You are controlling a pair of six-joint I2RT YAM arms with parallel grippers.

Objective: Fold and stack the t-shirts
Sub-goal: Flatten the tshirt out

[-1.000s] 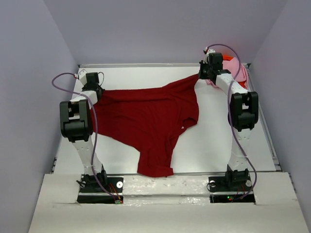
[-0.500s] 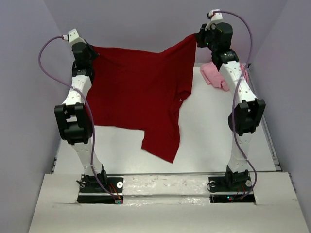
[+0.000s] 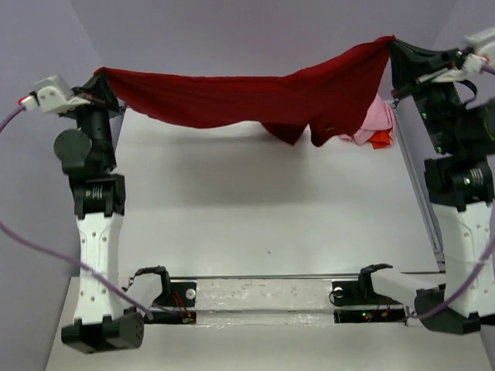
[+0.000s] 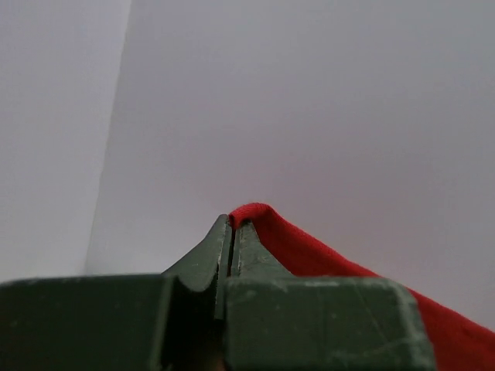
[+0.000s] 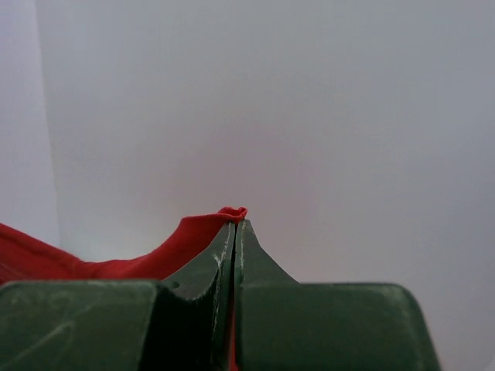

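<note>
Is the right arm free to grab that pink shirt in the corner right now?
Probably not: the right gripper is clamped on the dark red shirt, held up together with the left gripper, and that cloth partly hides the pink shirt.

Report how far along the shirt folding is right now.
Done: nothing yet; no folded shirt or stack shows on the table. In hand: the dark red t-shirt hangs stretched in the air, one edge pinched in the left gripper, the other in the right gripper. Left: folding it, then the pink t-shirt and the orange t-shirt, bunched at the far right corner.
</note>
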